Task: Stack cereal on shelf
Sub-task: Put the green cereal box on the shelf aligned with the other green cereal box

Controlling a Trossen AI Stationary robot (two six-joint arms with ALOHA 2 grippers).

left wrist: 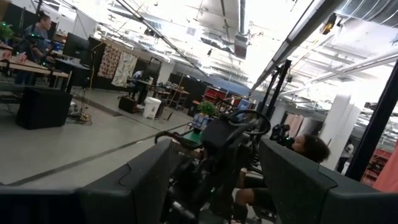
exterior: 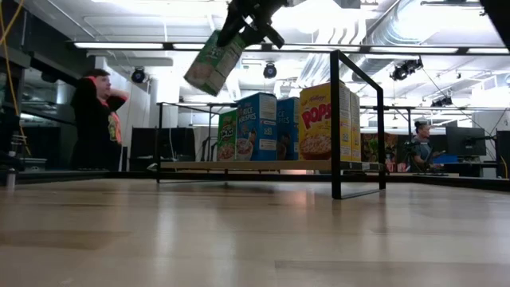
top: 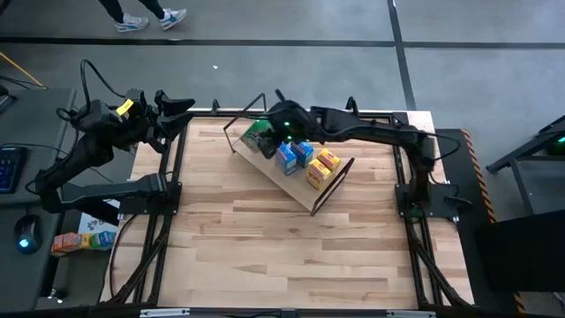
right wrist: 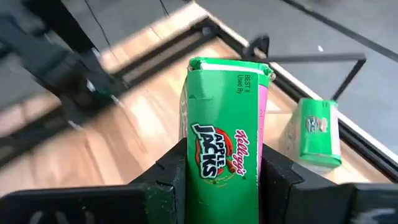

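Note:
My right gripper (exterior: 249, 22) is high above the far-left end of the shelf (top: 293, 188), shut on a green cereal box (exterior: 213, 62). The shelf is a light-wood board on a black wire frame (exterior: 335, 119). Standing on it in a row are a second green box (right wrist: 317, 134), two blue boxes (top: 285, 158) (top: 304, 151) and two yellow-orange boxes (top: 328, 161) (top: 317, 176). My left gripper (left wrist: 217, 180) waits open off the table's far-left corner, touching nothing. My right gripper pinches the green box between its two fingers (right wrist: 166, 180), one on each opposite side, near the box's upper end (right wrist: 196, 171). The fingers come from above, slanting down. The box is lifted clear and hangs tilted below the fingers, above the boxes on the shelf.
The striped wooden tabletop (top: 291, 256) is bare on the near side of the shelf. A keyboard, a mouse and some coloured packets (top: 81, 240) lie off the table to the left. People (exterior: 97, 119) are in the room beyond the far edge.

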